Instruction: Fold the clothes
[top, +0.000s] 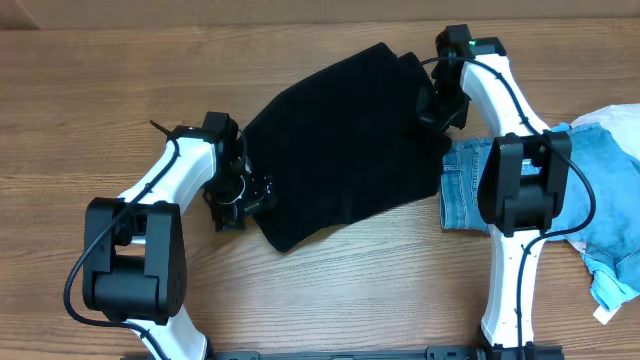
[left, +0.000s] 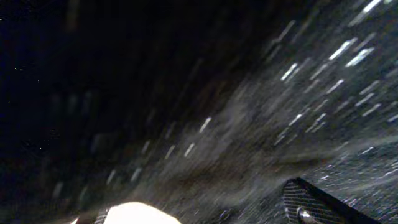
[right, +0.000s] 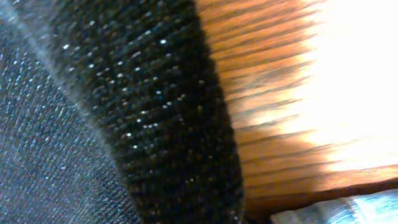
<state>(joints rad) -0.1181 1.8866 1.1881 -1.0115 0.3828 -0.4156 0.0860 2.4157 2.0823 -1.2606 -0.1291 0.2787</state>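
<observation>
knit (top: 345, 140): black, fuzzy, spread flat mid-table (top: 80, 100), rough slanted rectangle; ribbed edge crosses right wrist view
denim (top: 465, 190): light blue, touching knit's right side
left gripper (top: 240, 200): at knit's left edge; jaws open
right gripper (top: 437, 112): at knit's right edge; jaws closed, hold unclear

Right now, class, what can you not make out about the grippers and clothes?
Left wrist: motion blur smears the black garment.
Right wrist: fingers of the right gripper out of frame; grip unseen.
Overhead: buttons not visible; right arm covers part of the denim.
</observation>
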